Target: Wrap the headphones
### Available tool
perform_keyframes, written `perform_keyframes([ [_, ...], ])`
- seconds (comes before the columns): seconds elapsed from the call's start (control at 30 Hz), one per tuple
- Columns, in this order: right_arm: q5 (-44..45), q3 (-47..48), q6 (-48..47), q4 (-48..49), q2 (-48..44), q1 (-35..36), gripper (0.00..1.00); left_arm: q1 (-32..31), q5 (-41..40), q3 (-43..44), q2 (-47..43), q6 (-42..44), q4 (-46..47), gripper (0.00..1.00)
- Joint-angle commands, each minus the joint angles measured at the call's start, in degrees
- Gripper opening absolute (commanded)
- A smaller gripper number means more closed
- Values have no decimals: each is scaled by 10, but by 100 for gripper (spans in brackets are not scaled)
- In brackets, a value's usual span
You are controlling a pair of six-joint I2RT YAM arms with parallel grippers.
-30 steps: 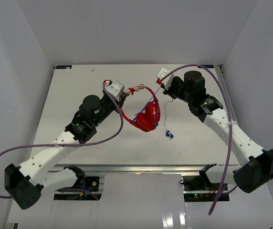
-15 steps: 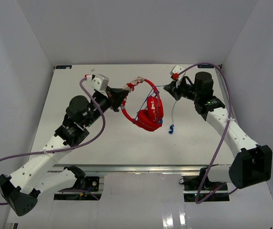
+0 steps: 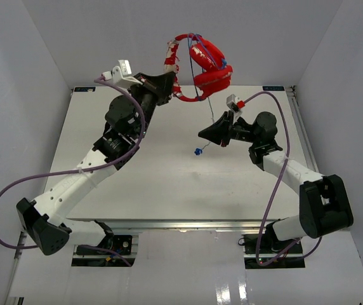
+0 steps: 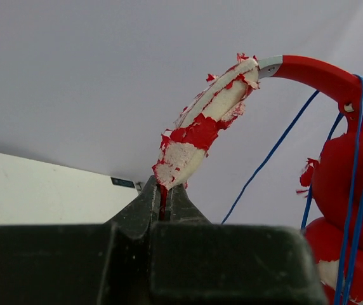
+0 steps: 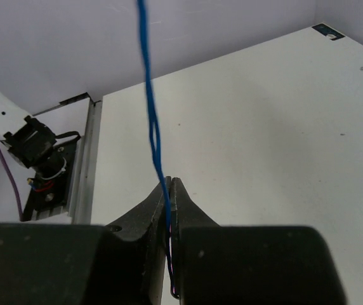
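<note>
Headphones [image 3: 210, 67] raised high over the far edge of the surface [image 3: 169, 190], touching nothing below. My left pincer [image 4: 164, 198] is shut tight on the middle of the headband [image 4: 200, 130], biting only a thin lip of its flaking red-and-white padding. My right pincer [image 5: 170, 190] is shut tight on the thin blue cable [image 5: 148, 95], which rises from the jaws toward the earcups [image 4: 343, 190]. The plug [image 3: 198, 151] hangs beneath the right pincer. I judge the set light, its band stiff yet springy. The crumbling padding looks a poor purchase that may tear or slip, and the bare red arc of the band beside it should bear a grip better. The cable is limp, fine and probably slick, so it may slide through closed jaws; a hold nearer the plug should control the loose tail. Several strands cross the earcups, but their count and tightness cannot be read. The left wrist view cuts the earcups off at its edge, neither wrist view shows the plug, and I cannot tell whether the plug touches the surface.
</note>
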Motion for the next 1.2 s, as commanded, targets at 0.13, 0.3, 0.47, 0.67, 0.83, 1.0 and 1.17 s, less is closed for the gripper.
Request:
perform_keyframes([
  [0.13,-6,-37,-9,-23,-100,57,8,13,-304,113,128,70,4,0],
  [0.3,13,19,-149,-205,-153,78,8,17,-319,108,200,307,76,0],
  [0.47,67,130,-275,-418,-172,84,8,17,-298,-10,203,481,180,0],
  [0.67,230,235,-482,-596,-167,93,8,16,-138,-148,109,527,130,0],
  [0.83,354,246,-586,-627,-152,96,8,17,56,-198,13,542,30,0],
  [1.0,389,197,-621,-572,-141,96,8,17,226,-221,-59,509,-37,0],
  [1.17,397,148,-592,-499,-123,81,8,16,362,-213,-100,452,-82,0],
])
